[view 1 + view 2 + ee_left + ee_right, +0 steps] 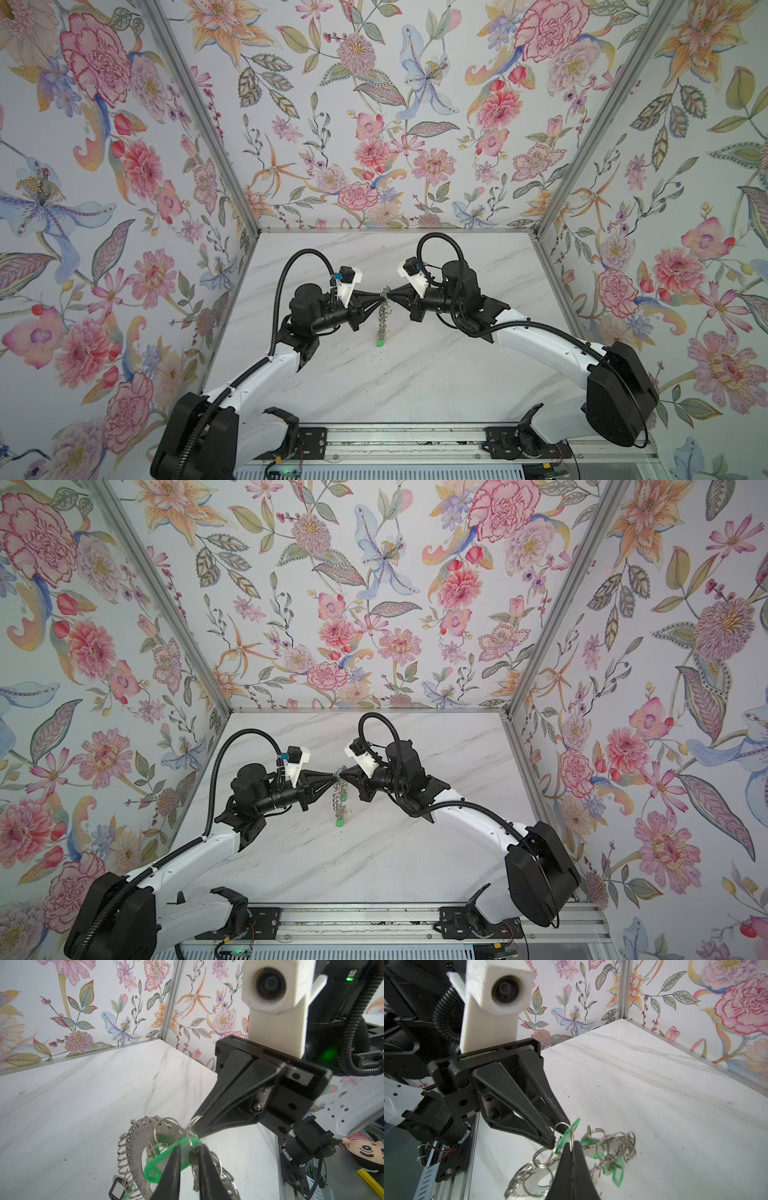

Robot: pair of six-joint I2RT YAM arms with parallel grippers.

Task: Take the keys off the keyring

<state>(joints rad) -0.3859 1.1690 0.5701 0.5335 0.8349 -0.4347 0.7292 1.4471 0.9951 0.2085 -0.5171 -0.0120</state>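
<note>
Over the desk [415, 374], right gripper [572, 1144] pinches one wire loop [563, 1123], left gripper [190, 1147] straddles the green tag [158, 1167], clamped or not I can't tell; tugging could slip that loop, dropping the keyring [139, 1140].

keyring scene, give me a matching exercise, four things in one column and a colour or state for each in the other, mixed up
Column 1:
1 right gripper
2 left gripper
3 keyring
4 tag between the left gripper's tips

Column 2:
a green
b jaws slightly apart
c grey metal
d shut on a wire loop

Pairs: 1-d; 2-b; 3-c; 4-a
</note>
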